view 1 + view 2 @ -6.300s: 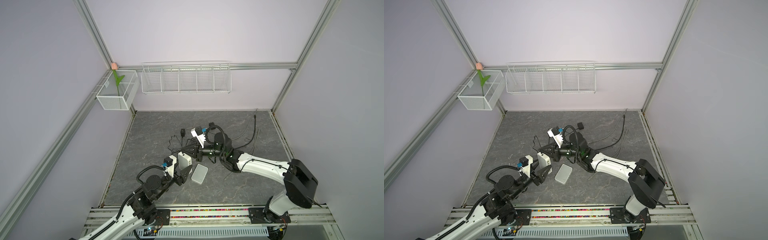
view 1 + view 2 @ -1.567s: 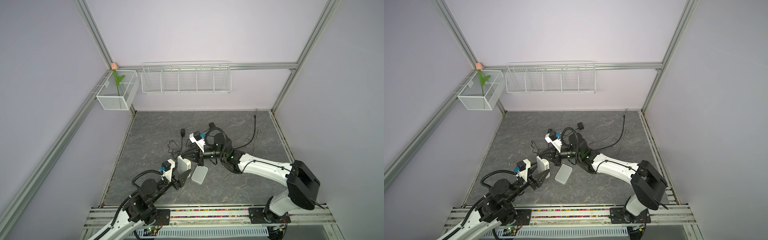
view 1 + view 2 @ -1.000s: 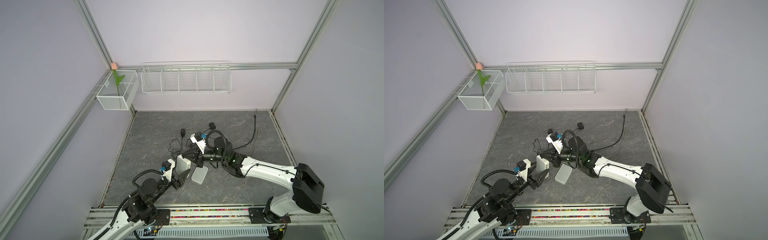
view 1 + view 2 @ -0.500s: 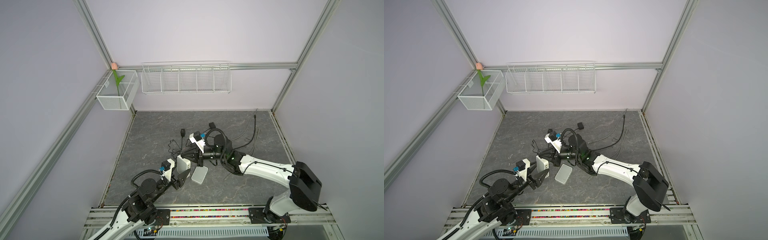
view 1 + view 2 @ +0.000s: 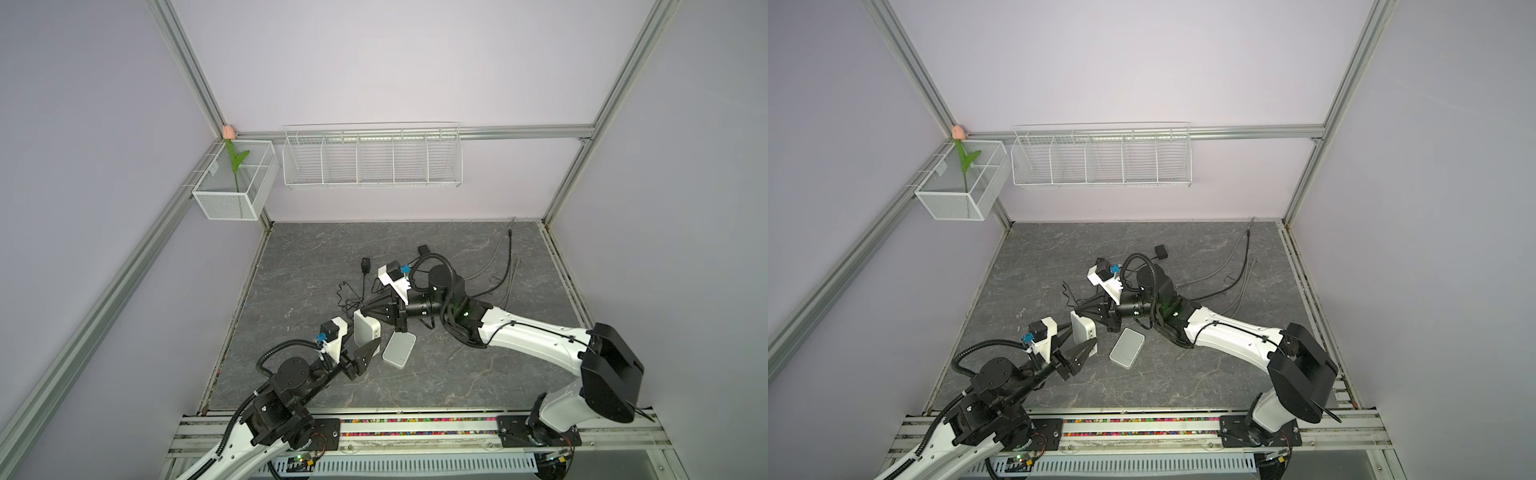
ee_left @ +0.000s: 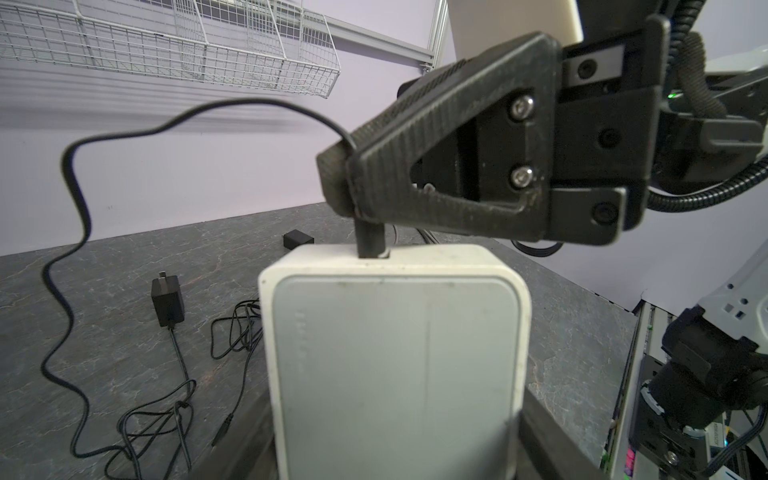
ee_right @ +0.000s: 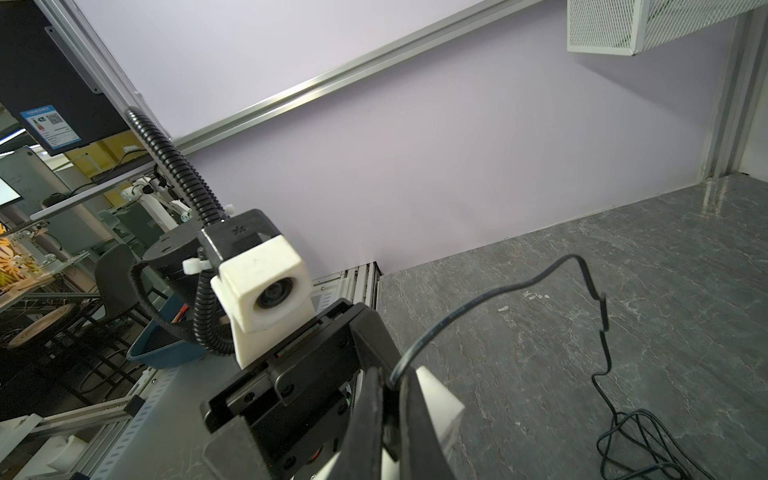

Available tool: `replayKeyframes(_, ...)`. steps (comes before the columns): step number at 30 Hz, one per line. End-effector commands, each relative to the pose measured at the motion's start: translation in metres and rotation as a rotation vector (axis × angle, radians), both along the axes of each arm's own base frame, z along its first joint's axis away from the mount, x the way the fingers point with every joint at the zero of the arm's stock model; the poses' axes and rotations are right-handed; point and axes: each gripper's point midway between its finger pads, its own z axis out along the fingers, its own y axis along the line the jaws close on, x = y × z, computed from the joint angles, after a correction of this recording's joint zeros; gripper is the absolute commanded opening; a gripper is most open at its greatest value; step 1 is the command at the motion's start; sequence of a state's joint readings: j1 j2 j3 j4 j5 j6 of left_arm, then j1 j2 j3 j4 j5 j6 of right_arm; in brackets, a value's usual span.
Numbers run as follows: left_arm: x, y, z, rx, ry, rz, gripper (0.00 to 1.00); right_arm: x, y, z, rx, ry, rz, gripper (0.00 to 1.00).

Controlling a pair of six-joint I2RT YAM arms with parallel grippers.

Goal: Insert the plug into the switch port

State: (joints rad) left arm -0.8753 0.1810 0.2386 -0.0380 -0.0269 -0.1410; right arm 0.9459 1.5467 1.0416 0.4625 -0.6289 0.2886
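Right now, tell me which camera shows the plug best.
The left wrist view: the black plug touches the switch, pinched by the right gripper, jaws shut. In both top views it is too small to make out. The right wrist view shows just its cable between the jaws.

Nothing here I can truly read. A blue sticker (image 7: 49, 126) with a QR square sits on the black panel (image 7: 62, 75), its print too small, and the faint embossed marks on my switch (image 6: 395, 353) face are illegible.
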Motion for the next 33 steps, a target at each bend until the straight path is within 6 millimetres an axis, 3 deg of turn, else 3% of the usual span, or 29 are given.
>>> replayKeyframes(1, -0.053, 0.069, 0.196, -0.505, -0.495, 0.046, 0.00, -0.045, -0.027, -0.152, -0.496, 0.345, 0.020, 0.08)
replayKeyframes(9, -0.046, 0.078, 0.198, -0.534, -0.506, 0.112, 0.00, -0.035, -0.028, -0.169, -0.554, 0.372, -0.206, 0.07)
replayKeyframes(16, -0.047, 0.081, 0.204, -0.547, -0.525, 0.122, 0.00, -0.048, -0.021, -0.174, -0.607, 0.343, -0.242, 0.07)
replayKeyframes(25, -0.053, 0.086, 0.210, -0.552, -0.535, 0.114, 0.00, -0.060, -0.021, -0.173, -0.633, 0.291, -0.179, 0.08)
replayKeyframes(33, -0.072, 0.096, 0.214, -0.531, -0.552, 0.077, 0.00, -0.070, -0.023, -0.149, -0.598, 0.236, -0.031, 0.08)
